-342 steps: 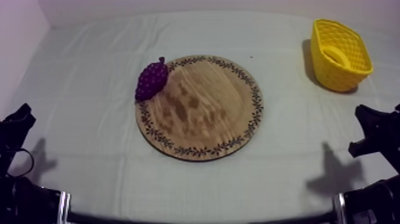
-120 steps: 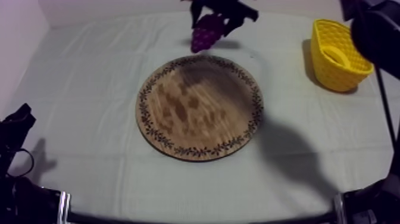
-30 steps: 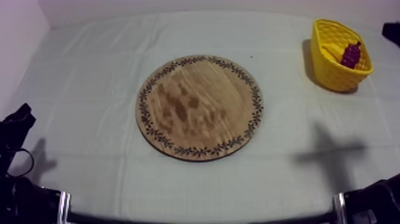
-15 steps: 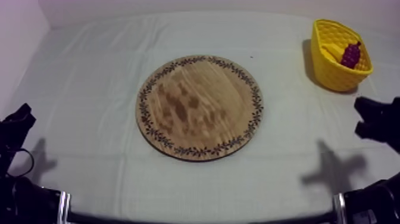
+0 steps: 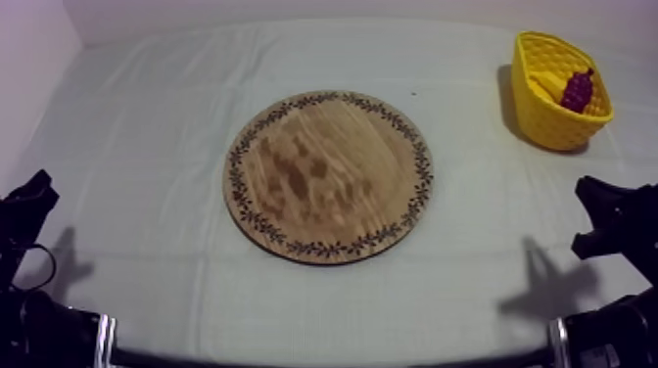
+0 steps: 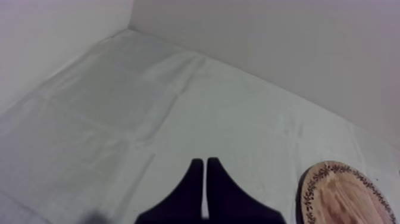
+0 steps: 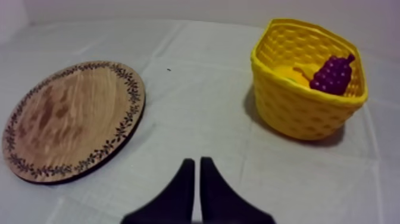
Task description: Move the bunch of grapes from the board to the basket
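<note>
Bunch of grapes (image 7: 334, 74) lying inside yellow basket (image 7: 297, 113), two o'clock from wooden board (image 5: 328, 176), left gripper (image 6: 204, 162) and right gripper (image 7: 197, 162) both resting with fingers pressed together, gripping nothing.

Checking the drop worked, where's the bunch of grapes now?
In the top view, the bunch of grapes lies inside the yellow basket, right of the wooden board.

One round wooden board (image 5: 328, 176), one yellow basket (image 5: 548, 122), one bunch of grapes (image 5: 577, 90) lying in that basket, one left gripper (image 6: 204, 162) and one right gripper (image 7: 197, 161), two in all, one cloth-covered desk (image 5: 147, 147)
</note>
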Available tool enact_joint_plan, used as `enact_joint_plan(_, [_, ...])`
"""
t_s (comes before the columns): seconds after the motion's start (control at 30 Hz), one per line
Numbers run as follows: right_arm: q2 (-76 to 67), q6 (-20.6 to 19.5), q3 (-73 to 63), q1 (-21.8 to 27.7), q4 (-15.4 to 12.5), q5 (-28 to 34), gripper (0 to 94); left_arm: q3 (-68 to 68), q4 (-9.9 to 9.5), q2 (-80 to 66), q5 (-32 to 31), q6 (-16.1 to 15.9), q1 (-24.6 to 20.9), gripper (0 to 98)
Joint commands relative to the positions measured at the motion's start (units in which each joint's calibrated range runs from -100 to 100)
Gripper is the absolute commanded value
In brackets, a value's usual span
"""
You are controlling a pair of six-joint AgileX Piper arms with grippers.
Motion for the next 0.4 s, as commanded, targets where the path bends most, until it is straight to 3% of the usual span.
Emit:
enact_joint_plan(0.0, [-0.06, 1.89, 0.05, 0.31, -0.04, -0.28, 0.7, 0.04, 0.01, 0.03, 0.03, -0.01, -0.01, 0.0])
enact_joint_plan(0.37, [-0.17, 3.62, 0.07, 0.66, -0.06, -0.36, 0.3, 0.04, 0.01, 0.03, 0.03, 0.0, -0.01, 0.0])
